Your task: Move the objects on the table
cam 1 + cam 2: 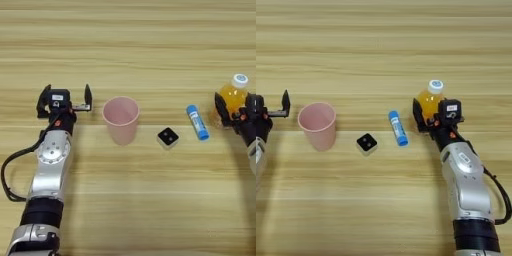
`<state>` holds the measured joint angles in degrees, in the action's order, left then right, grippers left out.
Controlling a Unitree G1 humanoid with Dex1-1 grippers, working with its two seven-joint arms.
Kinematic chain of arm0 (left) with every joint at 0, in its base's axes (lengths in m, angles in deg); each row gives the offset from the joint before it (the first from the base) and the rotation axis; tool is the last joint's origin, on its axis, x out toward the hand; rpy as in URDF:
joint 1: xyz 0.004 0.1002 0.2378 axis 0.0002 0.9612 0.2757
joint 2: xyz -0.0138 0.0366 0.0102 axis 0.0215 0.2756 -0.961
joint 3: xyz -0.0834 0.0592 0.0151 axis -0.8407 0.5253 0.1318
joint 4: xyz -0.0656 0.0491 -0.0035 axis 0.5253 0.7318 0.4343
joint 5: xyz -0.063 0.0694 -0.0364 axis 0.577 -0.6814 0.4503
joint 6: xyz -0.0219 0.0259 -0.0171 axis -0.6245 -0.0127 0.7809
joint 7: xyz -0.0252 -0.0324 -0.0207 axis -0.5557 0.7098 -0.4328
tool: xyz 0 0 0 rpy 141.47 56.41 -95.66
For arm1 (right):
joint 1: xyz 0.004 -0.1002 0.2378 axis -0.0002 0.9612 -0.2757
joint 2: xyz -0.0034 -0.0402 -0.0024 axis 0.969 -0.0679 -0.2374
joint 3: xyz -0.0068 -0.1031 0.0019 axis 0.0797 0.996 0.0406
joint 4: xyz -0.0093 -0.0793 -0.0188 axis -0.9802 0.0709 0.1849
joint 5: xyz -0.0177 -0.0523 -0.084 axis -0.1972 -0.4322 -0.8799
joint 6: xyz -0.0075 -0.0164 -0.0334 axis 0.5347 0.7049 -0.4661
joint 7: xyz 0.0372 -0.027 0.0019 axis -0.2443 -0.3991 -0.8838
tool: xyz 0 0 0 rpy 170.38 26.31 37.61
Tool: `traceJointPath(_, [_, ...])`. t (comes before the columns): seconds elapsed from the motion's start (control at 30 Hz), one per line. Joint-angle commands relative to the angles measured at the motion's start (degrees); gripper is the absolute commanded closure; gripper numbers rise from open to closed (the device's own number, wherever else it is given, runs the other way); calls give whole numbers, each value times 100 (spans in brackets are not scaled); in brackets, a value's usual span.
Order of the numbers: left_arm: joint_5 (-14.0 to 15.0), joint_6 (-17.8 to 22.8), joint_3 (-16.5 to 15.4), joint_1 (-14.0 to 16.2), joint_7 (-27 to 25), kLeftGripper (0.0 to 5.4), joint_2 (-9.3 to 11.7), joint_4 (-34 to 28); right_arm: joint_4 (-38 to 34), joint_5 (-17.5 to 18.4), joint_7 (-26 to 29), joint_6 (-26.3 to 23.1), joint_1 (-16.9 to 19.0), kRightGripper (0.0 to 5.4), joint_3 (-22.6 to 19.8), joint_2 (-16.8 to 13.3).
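Note:
A clear bottle of orange drink (430, 99) with a white cap stands upright at the right of the table (130, 40). My right gripper (432, 111) is open and holds nothing, in front of the bottle. A small white cube (168, 137) with a black two-dotted face lies near the middle, apart from everything. My left gripper (67, 90) is open and holds nothing, a short way left of the pink cup.
A pink plastic cup (121, 119) stands upright between the left gripper and the cube. A blue stick with a white label (197, 121) lies between the cube and the bottle.

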<state>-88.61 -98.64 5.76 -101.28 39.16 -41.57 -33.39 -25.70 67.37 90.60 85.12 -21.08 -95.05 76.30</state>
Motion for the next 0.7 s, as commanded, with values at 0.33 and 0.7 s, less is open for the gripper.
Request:
traceJointPath(0.33, [-66, 82, 18, 10, 53, 0, -31, -20, -55, 64, 35, 101, -83, 178, -36, 36])
traceJointPath(0.7, [-63, 72, 19, -6, 61, 0, -29, 9, -120, 42, -3, 122, -94, 178, -61, 22])
